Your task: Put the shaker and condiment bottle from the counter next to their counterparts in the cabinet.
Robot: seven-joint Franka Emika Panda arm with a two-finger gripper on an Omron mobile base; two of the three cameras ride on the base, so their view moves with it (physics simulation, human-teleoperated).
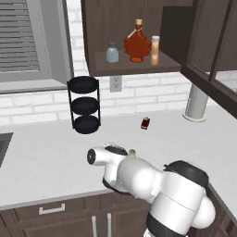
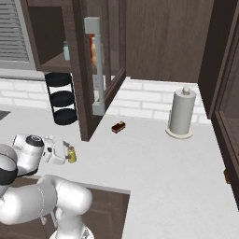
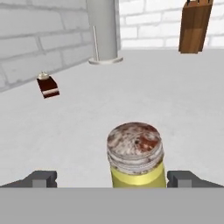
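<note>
Left base view: the white arm reaches low over the front of the counter [image 1: 46, 152], and its hand hides the gripper; just past the hand, the tan cap of the shaker [image 1: 132, 152] peeks out. Well beyond the fingers, near the brick wall, lies a small dark red-and-black object [image 1: 145, 123]. To its left stands a black three-tier rack [image 1: 84, 104], to its right a paper towel roll [image 1: 197, 102]. Above, in the open cabinet [image 1: 134, 68], the shelf holds a pale blue-grey shaker [image 1: 112, 53], a red maple-leaf bottle [image 1: 137, 44] and, just beside that, the orange condiment bottle [image 1: 154, 51].

Right base view: the gripper [image 2: 68, 154] sits at the lower left, low over the counter, level with the yellow-green shaker, which stands upright right at the fingertips. The cabinet's glass-panelled door [image 2: 100, 65] hangs open above and beyond it. The dark object lies farther back on the counter, and the paper towel roll stands well off to the right.

Hand view: the gripper [image 3: 112, 178] shows its two dark fingertips [image 3: 41, 178] spread wide, one at each side of the shaker. The shaker stands upright between them, nearer the right fingertip, with a gap on both sides, so the fingers are open and hold nothing. Its speckled cap faces the camera. Far ahead to the left lies the dark object; the paper towel roll stands beyond it.
</note>
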